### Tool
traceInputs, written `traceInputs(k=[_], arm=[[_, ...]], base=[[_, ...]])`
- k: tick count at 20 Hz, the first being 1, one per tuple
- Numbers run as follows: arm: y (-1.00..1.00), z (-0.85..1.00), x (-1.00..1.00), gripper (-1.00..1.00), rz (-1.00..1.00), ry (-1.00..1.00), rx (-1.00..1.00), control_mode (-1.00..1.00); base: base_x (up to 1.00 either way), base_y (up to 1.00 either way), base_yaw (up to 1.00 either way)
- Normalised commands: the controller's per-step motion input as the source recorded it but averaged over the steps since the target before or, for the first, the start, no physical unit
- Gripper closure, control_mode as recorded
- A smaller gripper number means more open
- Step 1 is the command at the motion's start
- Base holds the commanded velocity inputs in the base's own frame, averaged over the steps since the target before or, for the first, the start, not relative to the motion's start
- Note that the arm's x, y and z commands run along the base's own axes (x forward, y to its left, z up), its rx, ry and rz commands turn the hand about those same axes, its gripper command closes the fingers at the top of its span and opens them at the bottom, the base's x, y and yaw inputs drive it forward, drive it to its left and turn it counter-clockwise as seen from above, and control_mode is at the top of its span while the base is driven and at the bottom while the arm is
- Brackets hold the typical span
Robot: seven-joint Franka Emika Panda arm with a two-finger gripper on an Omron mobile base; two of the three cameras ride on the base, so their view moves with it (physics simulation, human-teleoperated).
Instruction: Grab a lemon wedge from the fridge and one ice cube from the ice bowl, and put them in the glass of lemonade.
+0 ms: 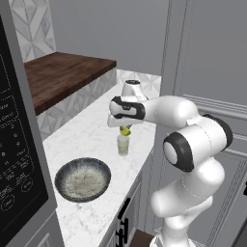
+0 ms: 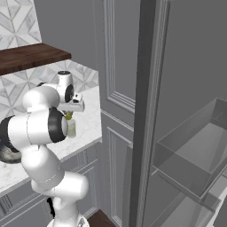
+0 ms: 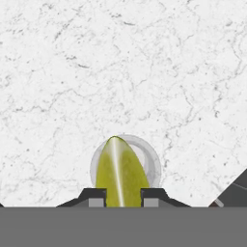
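Wedge [image 3: 120,169] is pinched between the narrowly parted gripper [image 3: 122,193] jaws over the glass [image 1: 123,144]; probably light, soft, slippery.

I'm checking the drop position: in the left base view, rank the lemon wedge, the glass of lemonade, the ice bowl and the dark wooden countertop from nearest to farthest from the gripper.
1. lemon wedge: held in the gripper.
2. glass of lemonade: directly below, on the marble counter.
3. ice bowl: lower left, toward the counter's near end.
4. dark wooden countertop: upper left, at the back.
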Motion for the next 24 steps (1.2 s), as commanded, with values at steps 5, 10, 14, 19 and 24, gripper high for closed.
traceInputs(k=[5, 10, 14, 19, 24], arm=[[0.00, -0.05, 0.07, 1.00, 0.00, -0.02, 0.00, -1.00], [0.04, 0.00, 0.16, 1.00, 0.00, -0.01, 0.00, -1.00], [0.00, 0.00, 0.00, 1.00, 0.00, 0.00, 0.00, -1.00], [0.00, 0.00, 0.00, -1.00, 0.00, 0.00, 0.00, -1.00], [0.00, 0.00, 0.00, -1.00, 0.00, 0.00, 0.00, -1.00]], base=[[0.00, 0.00, 0.00], [0.00, 0.00, 0.00], [0.00, 0.00, 0.00], [0.00, 0.00, 0.00], [0.00, 0.00, 0.00]])
